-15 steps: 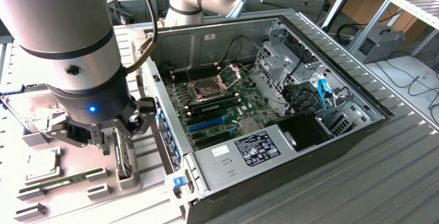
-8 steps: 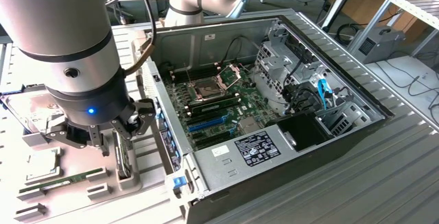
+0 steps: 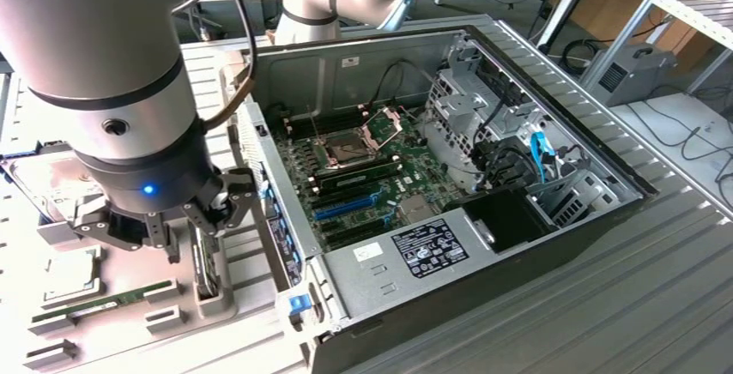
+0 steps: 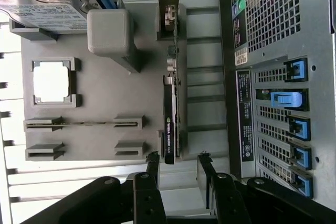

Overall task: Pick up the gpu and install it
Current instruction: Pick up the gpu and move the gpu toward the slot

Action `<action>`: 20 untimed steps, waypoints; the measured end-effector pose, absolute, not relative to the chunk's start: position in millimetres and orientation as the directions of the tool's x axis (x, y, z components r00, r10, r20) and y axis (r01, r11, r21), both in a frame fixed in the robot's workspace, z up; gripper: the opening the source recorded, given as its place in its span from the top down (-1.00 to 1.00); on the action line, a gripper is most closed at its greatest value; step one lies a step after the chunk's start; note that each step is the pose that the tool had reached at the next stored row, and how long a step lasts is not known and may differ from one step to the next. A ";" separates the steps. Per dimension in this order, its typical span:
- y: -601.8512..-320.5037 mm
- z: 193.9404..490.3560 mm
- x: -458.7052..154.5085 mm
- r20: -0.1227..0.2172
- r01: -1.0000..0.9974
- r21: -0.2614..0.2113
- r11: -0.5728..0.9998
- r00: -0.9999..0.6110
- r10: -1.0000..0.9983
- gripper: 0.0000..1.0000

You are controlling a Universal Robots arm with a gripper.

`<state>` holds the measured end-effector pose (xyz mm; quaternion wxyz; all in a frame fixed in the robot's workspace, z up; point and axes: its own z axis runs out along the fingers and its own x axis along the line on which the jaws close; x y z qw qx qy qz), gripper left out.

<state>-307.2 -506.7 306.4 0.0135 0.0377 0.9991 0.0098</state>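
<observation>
Little legible. gpu (image 4: 169, 140) edge, just ahead of the jaws, carries white lettering: looks like NVIDIA Quadro, rest too small. Hard drive label (image 4: 44, 11) off to one side of the jaws, black case sticker (image 4: 245, 114) to the other, power supply label (image 3: 427, 250) well away from them — print unreadable.

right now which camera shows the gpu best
The wrist view: the gpu stands on edge on the grey tray, its whole length clear, just ahead of the open tool. The exterior view gives a thin dark strip of the gpu below the tool.
</observation>
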 end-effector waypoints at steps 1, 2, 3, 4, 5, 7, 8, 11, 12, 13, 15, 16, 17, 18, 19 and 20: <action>-506.7 306.0 -307.5 -0.026 0.075 0.021 0.997 -0.997 0.076 0.15; -506.7 305.6 -307.8 -0.026 0.075 0.021 0.997 -0.997 0.076 0.15; -506.7 305.3 -308.1 -0.026 0.075 0.021 0.997 -0.997 0.076 0.15; -506.7 304.8 -308.4 -0.026 0.075 0.021 0.997 -0.997 0.076 0.15; -506.7 304.5 -308.7 -0.026 0.075 0.021 0.997 -0.997 0.076 0.15; -506.7 303.8 -309.3 -0.026 0.075 0.021 0.997 -0.997 0.076 0.15; -506.7 303.4 -309.6 -0.026 0.075 0.021 0.997 -0.997 0.076 0.15; -506.7 302.3 -310.5 -0.026 0.075 0.021 0.997 -0.997 0.076 0.15; -506.7 301.8 -310.8 -0.026 0.075 0.021 0.997 -0.997 0.076 0.15; -506.7 301.4 -311.1 -0.026 0.075 0.021 0.997 -0.997 0.076 0.15; -506.7 300.3 -311.6 -0.026 0.075 0.021 0.997 -0.997 0.076 0.15; -506.7 299.8 -311.9 -0.026 0.075 0.021 0.997 -0.997 0.076 0.15; -506.7 299.4 -312.1 -0.026 0.075 0.021 0.997 -0.997 0.076 0.15; -506.7 299.0 -312.3 -0.026 0.075 0.021 0.997 -0.997 0.076 0.15; -506.7 298.6 -312.6 -0.026 0.075 0.021 0.997 -0.997 0.076 0.15; -506.7 298.2 -312.9 -0.026 0.075 0.021 0.997 -0.997 0.076 0.15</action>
